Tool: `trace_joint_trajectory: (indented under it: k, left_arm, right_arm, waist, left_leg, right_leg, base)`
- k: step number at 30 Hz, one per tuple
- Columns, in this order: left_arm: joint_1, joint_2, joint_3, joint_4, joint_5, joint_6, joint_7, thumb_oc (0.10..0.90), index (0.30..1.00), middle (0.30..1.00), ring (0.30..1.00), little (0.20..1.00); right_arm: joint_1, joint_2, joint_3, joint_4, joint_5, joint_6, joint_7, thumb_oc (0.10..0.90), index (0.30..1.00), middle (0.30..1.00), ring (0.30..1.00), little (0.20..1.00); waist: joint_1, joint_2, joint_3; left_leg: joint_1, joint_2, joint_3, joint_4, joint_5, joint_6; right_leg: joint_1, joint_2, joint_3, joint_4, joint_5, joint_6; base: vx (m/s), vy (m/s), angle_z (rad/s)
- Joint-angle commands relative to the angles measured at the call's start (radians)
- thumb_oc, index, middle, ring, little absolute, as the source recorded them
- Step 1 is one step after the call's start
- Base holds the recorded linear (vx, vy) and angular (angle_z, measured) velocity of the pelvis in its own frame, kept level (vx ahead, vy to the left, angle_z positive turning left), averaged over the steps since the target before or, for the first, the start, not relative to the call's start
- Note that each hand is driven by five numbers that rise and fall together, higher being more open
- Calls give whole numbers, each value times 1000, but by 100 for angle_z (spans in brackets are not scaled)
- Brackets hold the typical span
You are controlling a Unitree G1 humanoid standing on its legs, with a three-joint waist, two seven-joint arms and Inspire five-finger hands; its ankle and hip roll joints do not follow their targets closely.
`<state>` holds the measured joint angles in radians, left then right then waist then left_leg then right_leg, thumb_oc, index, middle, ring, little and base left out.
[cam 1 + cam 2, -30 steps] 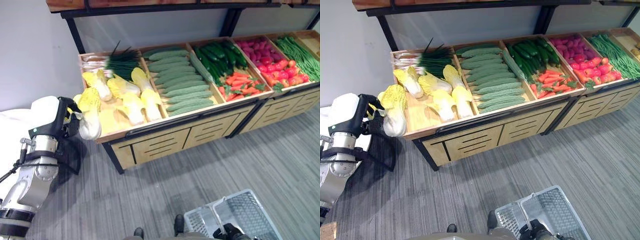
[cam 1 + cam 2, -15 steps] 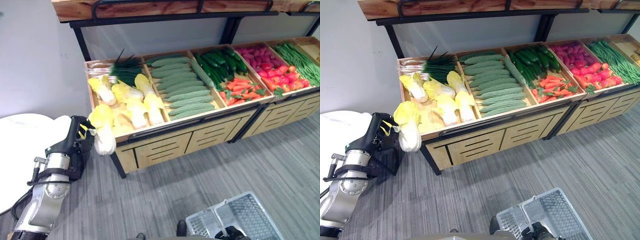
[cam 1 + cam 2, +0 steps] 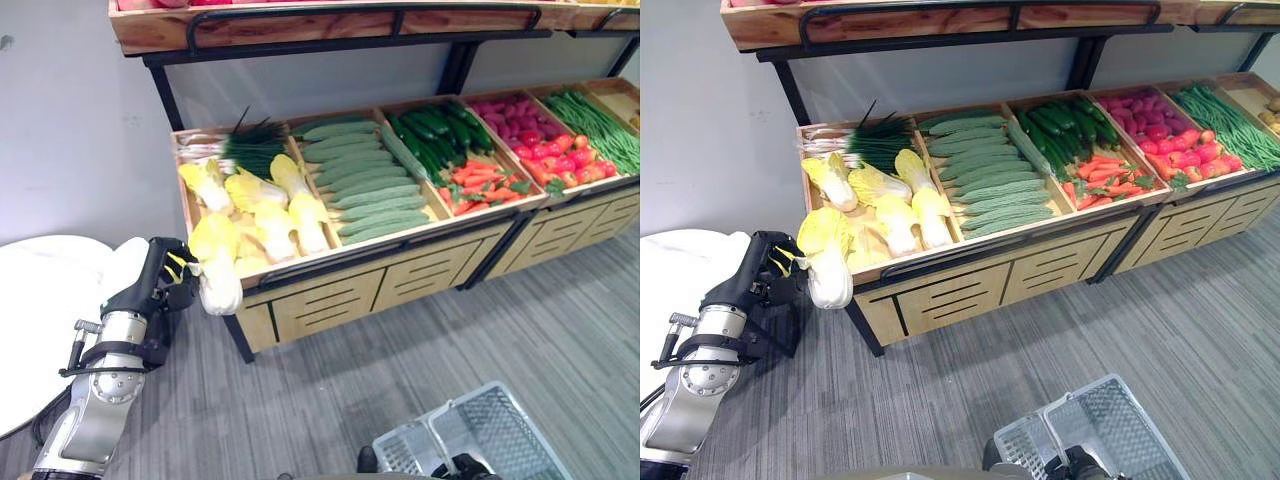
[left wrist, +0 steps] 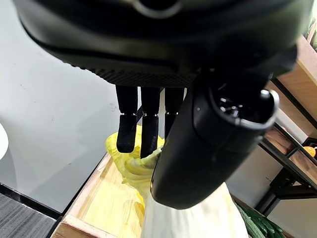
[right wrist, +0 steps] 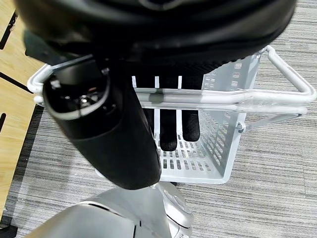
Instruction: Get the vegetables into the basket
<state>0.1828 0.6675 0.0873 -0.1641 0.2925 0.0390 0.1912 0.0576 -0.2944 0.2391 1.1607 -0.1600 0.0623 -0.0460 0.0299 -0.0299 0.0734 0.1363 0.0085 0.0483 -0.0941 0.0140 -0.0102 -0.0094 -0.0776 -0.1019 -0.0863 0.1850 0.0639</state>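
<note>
Wooden produce stand (image 3: 330, 290), round white table (image 3: 40, 300), grey carpet (image 3: 560, 320).

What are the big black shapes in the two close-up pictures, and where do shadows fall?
Left wrist view: the left hand, close to the lens, in front of the cabbage. Right wrist view: the right hand, before the basket. Left eye view: the upper shelf shades the wall beneath it.

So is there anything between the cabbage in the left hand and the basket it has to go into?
Nothing visible stands in the way. The left hand holds the cabbage off the stand's front corner, and open carpet lies between it and the basket, which the right hand holds by its handle.
</note>
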Motion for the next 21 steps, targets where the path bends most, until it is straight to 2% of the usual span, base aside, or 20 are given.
trace_joint_trajectory:
  k: [1, 7, 10, 12, 13, 14, 15, 16, 17, 18, 19, 21]
  left_arm:
    - [-118, 74, 99, -149, 10, -53, 39, 400, 300, 300, 300, 300]
    - [-132, 68, 84, -153, -2, -57, 37, 400, 300, 300, 300, 300]
    - [-158, 73, 61, -151, -7, -57, 32, 400, 300, 300, 300, 300]
    - [-166, 74, 54, -149, -7, -57, 33, 400, 300, 300, 300, 300]
    - [-177, 75, 46, -142, -7, -56, 33, 400, 300, 300, 300, 300]
    - [-192, 75, 36, -135, -11, -53, 29, 400, 300, 300, 300, 300]
    - [-195, 74, 35, -133, -11, -53, 30, 400, 300, 300, 300, 300]
    - [-197, 73, 31, -131, -13, -51, 30, 400, 300, 300, 300, 300]
    - [-201, 72, 31, -129, -14, -47, 32, 400, 300, 300, 300, 300]
    - [-200, 73, 34, -128, -13, -44, 32, 400, 300, 300, 300, 300]
    - [-195, 71, 39, -129, -14, -42, 33, 400, 300, 300, 300, 300]
    - [-184, 71, 46, -131, -17, -43, 32, 400, 300, 300, 300, 300]
  right_arm:
    - [-56, -30, 1, 11, -20, -4, 0, 400, 300, 300, 300, 300]
    - [-42, -25, -17, 5, -13, -4, -5, 400, 300, 300, 300, 300]
    - [-38, -24, -19, -1, -18, -2, -8, 400, 300, 300, 300, 300]
    - [-37, -24, -19, -5, -21, -2, -8, 400, 300, 300, 300, 300]
    - [-38, -25, -19, -8, -22, -2, -9, 400, 300, 300, 300, 300]
    - [-39, -26, -12, -13, -28, -1, -8, 400, 300, 300, 300, 300]
    - [-40, -27, -12, -13, -28, -1, -8, 400, 300, 300, 300, 300]
    - [-40, -28, -9, -15, -31, -2, -8, 400, 300, 300, 300, 300]
    - [-43, -30, -2, -17, -34, -3, -9, 400, 300, 300, 300, 300]
    - [-45, -30, 1, -22, -34, -5, -12, 400, 300, 300, 300, 300]
    - [-53, -30, 10, -17, -38, -6, -16, 400, 300, 300, 300, 300]
    - [-60, -29, 15, -18, -43, -5, -16, 400, 300, 300, 300, 300]
  waist:
    - [-9, 5, 12]
    - [-26, 9, 35]
    - [-37, 23, 56]
    - [-40, 26, 63]
    - [-40, 31, 69]
    - [-38, 48, 85]
    - [-40, 49, 88]
    - [-40, 56, 90]
    - [-38, 61, 91]
    - [-34, 61, 89]
    - [-24, 55, 78]
    - [-18, 50, 70]
  left_leg:
    - [-1, -63, 54, 9, -112, 82]
    - [2, -85, 110, 23, -132, 107]
    - [-2, -96, 159, 7, -125, 115]
    - [-3, -95, 172, 7, -128, 116]
    - [-8, -93, 189, 7, -128, 114]
    - [-4, -79, 220, 7, -132, 108]
    - [-8, -77, 231, 7, -127, 109]
    - [3, -69, 226, 7, -134, 101]
    - [5, -60, 239, 7, -133, 95]
    - [5, -54, 250, 7, -132, 93]
    - [4, -45, 277, 7, -133, 82]
    - [4, -43, 291, 7, -132, 76]
  right_leg:
    - [37, -83, 21, 87, -136, 110]
    - [6, -98, 69, 91, -63, 136]
    - [-47, -106, 97, 111, 4, 155]
    - [-61, -112, 86, 123, 16, 159]
    - [-74, -117, 68, 128, 29, 158]
    - [-101, -134, -35, 165, -1, 157]
    - [-105, -133, -45, 170, 0, 150]
    - [-95, -146, -103, 196, -47, 155]
    - [-86, -153, -161, 221, -82, 144]
    - [-76, -153, -196, 231, -108, 136]
    - [-43, -147, -260, 224, -131, 131]
    - [-14, -137, -281, 187, -122, 135]
  base:
    - [-23, 104, -24]
    - [-24, 136, -28]
    - [-67, 166, -53]
    - [-55, 94, -49]
    - [-38, 125, -70]
    - [-58, 75, -66]
    - [23, 61, -65]
    - [29, -15, -47]
    - [73, -23, -38]
    - [67, -138, -37]
    - [63, -126, -43]
    - [69, -134, -71]
